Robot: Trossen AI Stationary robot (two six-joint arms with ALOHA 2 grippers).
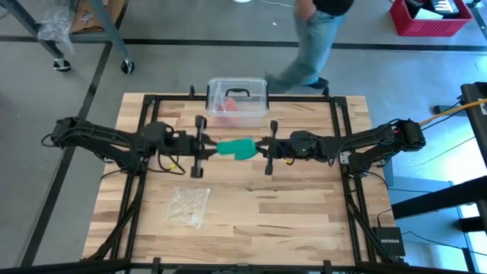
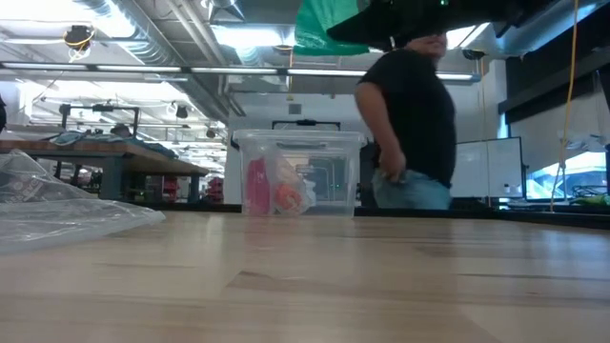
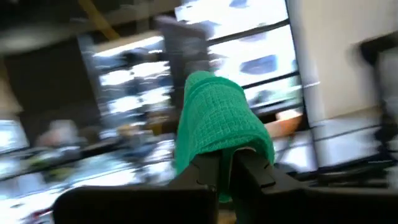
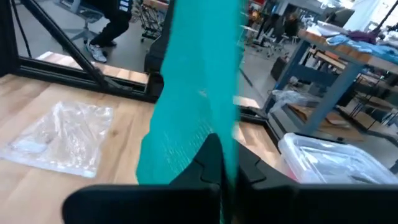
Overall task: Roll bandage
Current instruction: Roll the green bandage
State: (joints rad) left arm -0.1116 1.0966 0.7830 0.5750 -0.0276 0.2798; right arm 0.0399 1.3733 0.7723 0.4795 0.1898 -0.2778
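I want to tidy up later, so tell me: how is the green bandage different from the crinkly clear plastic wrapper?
The bandage is solid green cloth; the wrapper is see-through plastic. The bandage is held up off the table between the left gripper and the right gripper, both shut on it; the wrapper lies flat on the table, touched by nothing. The bandage is at the table's middle; the wrapper sits nearer the front edge. Both look soft and floppy.

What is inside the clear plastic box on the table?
Through the clear plastic box, the low view shows a pink item and an orange-pink one. What they are cannot be told.
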